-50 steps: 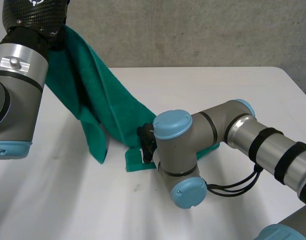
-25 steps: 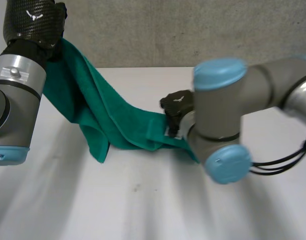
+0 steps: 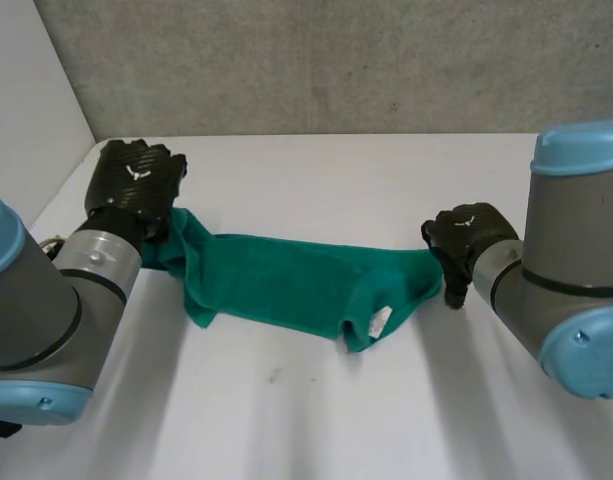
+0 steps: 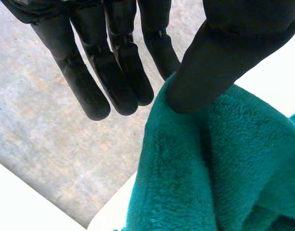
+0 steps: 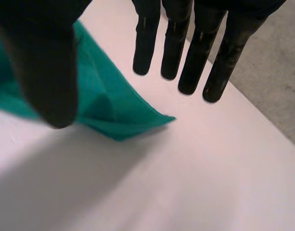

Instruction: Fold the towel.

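Note:
A green towel lies stretched in a long band across the white table, with a white label on its front fold. My left hand is at the towel's left end. In the left wrist view its thumb presses on the towel's edge beside the straight fingers. My right hand is at the towel's right end. In the right wrist view its fingers are straight and spread from the thumb, and the towel's corner lies flat on the table beneath, free of them.
A grey wall runs behind the table. The table's left edge is close beside my left hand. Bare table lies in front of the towel.
My left hand came down from high at the left, laying the hanging towel out. My right arm swung right, drew the towel's end along and opened its hand.

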Controlling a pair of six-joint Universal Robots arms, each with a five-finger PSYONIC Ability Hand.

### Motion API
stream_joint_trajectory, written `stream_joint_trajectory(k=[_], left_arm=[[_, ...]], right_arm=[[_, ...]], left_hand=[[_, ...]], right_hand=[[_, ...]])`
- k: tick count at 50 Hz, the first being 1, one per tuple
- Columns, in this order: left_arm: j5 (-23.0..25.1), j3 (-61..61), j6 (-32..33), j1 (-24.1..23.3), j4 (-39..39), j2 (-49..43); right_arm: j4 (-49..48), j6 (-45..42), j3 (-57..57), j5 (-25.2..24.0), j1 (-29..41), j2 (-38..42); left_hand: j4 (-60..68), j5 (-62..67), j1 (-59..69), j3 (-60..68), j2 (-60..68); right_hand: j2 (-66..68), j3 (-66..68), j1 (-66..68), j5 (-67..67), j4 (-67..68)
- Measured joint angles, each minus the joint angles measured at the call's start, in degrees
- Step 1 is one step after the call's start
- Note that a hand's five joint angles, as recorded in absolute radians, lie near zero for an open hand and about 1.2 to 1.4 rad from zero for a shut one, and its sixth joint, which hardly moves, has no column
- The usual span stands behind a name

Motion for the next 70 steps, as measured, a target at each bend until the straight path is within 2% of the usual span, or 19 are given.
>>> stream_joint_trajectory(k=[1, 2, 4, 6, 11, 18, 26, 32, 38, 39, 43, 46, 47, 48, 54, 62, 65, 68, 70], left_arm=[[-0.02, 0.00, -0.04, -0.09, 0.00, -0.22], [-0.02, 0.00, -0.04, -0.09, 0.00, -0.22], [-0.03, 0.14, -0.10, -0.05, 0.04, -0.52], [-0.03, 0.27, -0.12, 0.06, 0.08, -0.54], [-0.03, 0.42, -0.14, 0.23, 0.12, -0.52], [-0.13, 0.27, -0.15, 0.33, 0.13, -0.46], [-0.27, 0.19, -0.20, 0.43, 0.20, -0.40], [-0.37, 0.14, -0.68, 0.88, 0.20, -0.29], [-0.37, 0.09, -0.90, 1.20, 0.16, -0.27], [-0.36, 0.05, -0.94, 1.37, 0.12, -0.27], [-0.32, -0.01, -0.98, 1.58, 0.08, -0.27], [-0.31, -0.05, -0.99, 1.64, 0.05, -0.27], [-0.30, -0.08, -0.99, 1.67, 0.04, -0.27], [-0.30, -0.09, -0.99, 1.71, 0.04, -0.27], [-0.32, -0.12, -0.98, 1.89, -0.03, -0.19], [-0.18, -0.04, -0.78, 3.68, -0.60, 2.04], [0.05, 0.00, -0.59, 5.97, -2.50, 5.38], [0.11, -0.01, -0.54, 6.63, -3.36, 6.34], [0.35, -0.20, -0.41, 8.32, -6.85, 8.83]], right_arm=[[-0.73, 2.52, 0.72, -0.46, 0.01, -0.47], [-0.73, 2.52, 0.72, -0.46, 0.01, -0.47], [-2.00, 9.84, 3.02, -2.14, 0.08, -3.25], [-2.37, 13.48, 4.45, -3.04, 0.24, -5.31], [-2.80, 18.20, 6.88, -3.96, 0.99, -8.58], [-4.40, 22.99, 9.59, -3.84, 6.91, -11.85], [-6.77, 22.54, 5.39, 0.96, 17.09, -5.49], [-6.81, 17.83, -1.84, 9.41, 22.35, 5.82], [-8.02, 11.73, -5.42, 13.60, 23.04, 11.91], [-9.27, 8.50, -6.66, 14.82, 22.94, 14.06], [-12.38, 3.27, -7.84, 16.13, 22.33, 16.13], [-14.02, 1.40, -7.89, 16.24, 21.97, 16.29], [-14.70, 0.79, -7.83, 16.12, 21.79, 16.22], [-15.28, 0.38, -7.74, 15.91, 21.54, 15.97], [-15.93, 0.07, -6.96, 14.80, 19.02, 11.53], [-12.14, -2.98, -6.14, 11.53, 11.23, -1.74], [-5.74, -8.68, -6.49, 8.68, 5.34, -9.57], [-3.76, -10.50, -6.57, 8.10, 4.03, -10.98], [3.54, -16.79, -6.31, 6.61, 0.48, -14.12]], left_hand=[[0.00, 0.01, 0.00, 0.00, 0.00], [0.00, 0.01, 0.00, 0.00, 0.00], [0.00, 0.00, 0.00, 0.00, 0.00], [0.00, 0.04, 0.00, 0.00, 0.00], [0.00, 0.00, 0.00, 0.00, 0.00], [0.00, 0.00, 0.00, 0.00, 0.00], [0.00, 0.00, 0.00, 0.00, 0.00], [0.00, 0.00, 0.00, 0.00, 0.00], [0.00, 0.00, 0.00, 0.00, 0.00], [0.00, 0.00, 0.00, 0.00, 0.00], [0.00, 0.00, 0.00, 0.00, 0.00], [0.00, 0.00, 0.00, 0.00, 0.00], [0.00, 0.00, 0.00, 0.00, 0.00], [0.00, 0.01, 0.00, 0.00, 0.00], [0.00, 0.04, 0.00, 0.00, 0.00], [0.00, 0.00, 0.00, 0.00, 0.00], [0.00, 0.00, 0.00, 0.00, 0.00], [0.00, 0.00, 0.00, 0.00, 0.00], [0.00, 0.00, 0.00, 0.00, 0.00]], right_hand=[[-19.98, -19.57, -16.83, -16.57, -20.31], [-19.98, -19.57, -16.83, -16.57, -20.31], [-28.96, -29.06, -24.54, -26.07, -29.86], [-31.49, -31.89, -27.06, -29.28, -33.21], [-33.35, -34.48, -29.23, -31.96, -35.89], [-36.03, -36.87, -30.84, -33.90, -37.12], [-36.03, -36.87, -30.84, -33.91, -37.12], [-36.02, -36.86, -30.84, -33.91, -37.12], [-35.68, -34.63, -29.97, -31.59, -35.58], [-34.13, -33.39, -28.67, -30.52, -34.30], [-16.44, -17.38, -14.38, -16.26, -18.38], [-16.44, -17.38, -14.38, -16.26, -18.38], [5.73, 4.58, 4.34, 5.57, 3.94], [12.89, 11.90, 9.27, 13.27, 11.99], [13.49, 12.96, 9.27, 14.11, 13.39], [13.49, 12.96, 9.27, 14.11, 13.39], [13.49, 12.96, 9.27, 14.11, 13.39], [13.49, 12.96, 9.27, 14.11, 13.39], [13.49, 12.96, 9.27, 14.11, 13.40]])
